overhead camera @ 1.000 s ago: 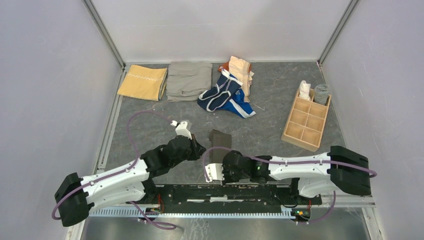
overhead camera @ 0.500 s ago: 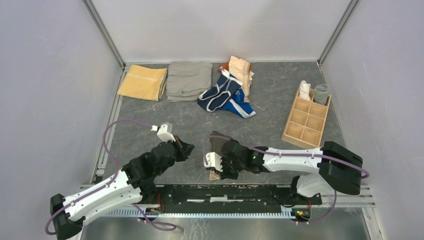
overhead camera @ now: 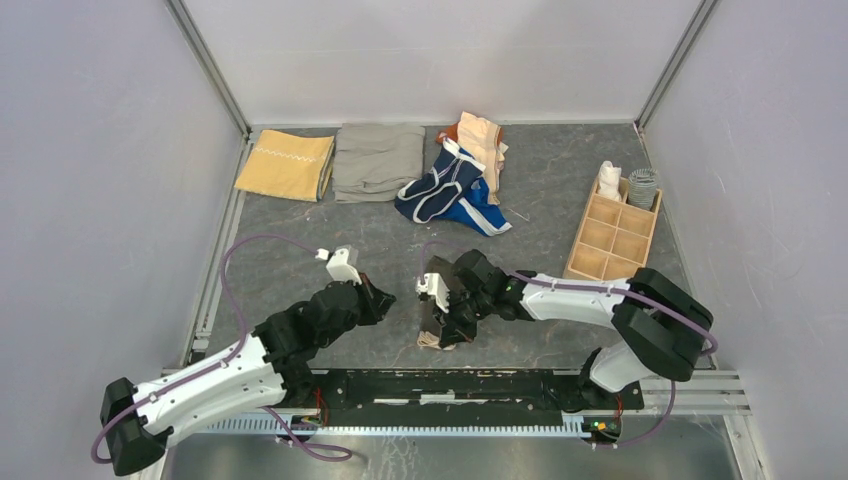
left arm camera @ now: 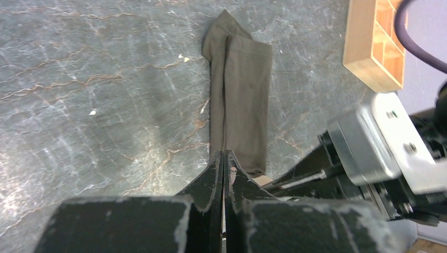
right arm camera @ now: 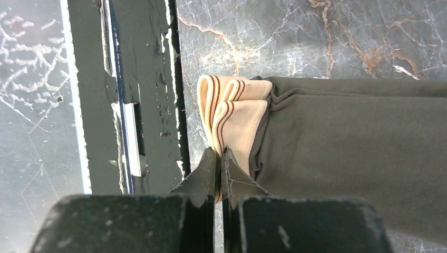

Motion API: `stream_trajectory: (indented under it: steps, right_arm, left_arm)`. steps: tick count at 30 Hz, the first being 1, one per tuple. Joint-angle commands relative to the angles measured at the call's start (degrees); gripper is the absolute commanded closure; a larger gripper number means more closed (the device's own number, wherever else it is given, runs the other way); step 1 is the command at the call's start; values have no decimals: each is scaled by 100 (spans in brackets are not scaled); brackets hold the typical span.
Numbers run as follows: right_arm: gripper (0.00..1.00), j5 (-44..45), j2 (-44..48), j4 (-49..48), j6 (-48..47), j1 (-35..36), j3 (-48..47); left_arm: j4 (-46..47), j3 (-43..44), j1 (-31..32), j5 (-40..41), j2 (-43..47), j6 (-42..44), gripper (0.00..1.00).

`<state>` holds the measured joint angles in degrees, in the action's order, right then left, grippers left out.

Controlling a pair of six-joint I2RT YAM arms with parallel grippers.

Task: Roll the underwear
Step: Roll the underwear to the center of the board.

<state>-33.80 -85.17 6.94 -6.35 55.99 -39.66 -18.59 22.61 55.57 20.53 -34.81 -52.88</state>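
1. The dark grey-brown underwear [overhead camera: 432,328] lies on the grey marbled bench [overhead camera: 330,240], close to its front edge and between the two arms. It is folded into a long narrow strip, and the left wrist view shows one lengthwise fold line running down it.
2. Its tan waistband with thin brown stripes [right arm camera: 232,113] is bunched at the strip's near end. That end sits just beside the dark metal rail [right arm camera: 142,95] bordering the bench.
3. The right gripper [overhead camera: 446,330] is over that near end. Its jaws are pressed together with the tips at the waistband's edge. Some of the waistband is caught between them.
4. The left gripper [overhead camera: 388,302] is just to the left of the strip and apart from it in the top view. Its jaws are also pressed together, and they point toward the strip's near end.
5. Well apart, toward the back of the bench, more pieces lie in a loose pile. The navy briefs with white trim [overhead camera: 440,188] are on top of a bright blue piece [overhead camera: 487,220], and a peach piece [overhead camera: 483,140] lies behind them.
6. Left of that pile is a larger folded grey-khaki cloth [overhead camera: 378,160]. Just beside it is a folded mustard-yellow cloth [overhead camera: 287,165], near the back left corner.
7. On the right stands a pale wooden compartment tray [overhead camera: 600,272]. A white roll [overhead camera: 609,180] and a grey roll [overhead camera: 643,186] stand upright in its two far compartments.
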Motion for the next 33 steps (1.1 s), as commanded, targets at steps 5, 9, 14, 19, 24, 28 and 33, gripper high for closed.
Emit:
stream_trajectory:
  steps: [5, 9, 14, 19, 24, 28, 33]
  right_arm:
    - [100, -557, -543, -31, 155, -627, -348]
    - [100, -762, -710, -7, 173, -899, -433]
    - [100, -1021, -820, -8, 256, -1255, -476]
    - [100, -1286, -1001, -87, 413, -1566, -467]
    - [100, -1640, -987, -424, 626, -1754, -335]
    - [100, -2139, -952, -1050, 1253, -1960, -126]
    - [100, -2288, -898, -1023, 1351, -1959, -50]
  left_arm:
    - [609, 291, -11, -501, -319, 604, 98]
    - [707, 305, -10, -590, -409, 659, 98]
    - [848, 354, -12, -689, -588, 771, 98]
    - [1047, 539, -11, -824, -983, 920, 98]
    - [1156, 714, -5, -906, -1293, 1022, 98]
    - [1234, 765, -5, -965, -1391, 1051, 98]
    - [1241, 752, -10, -999, -1398, 1036, 98]
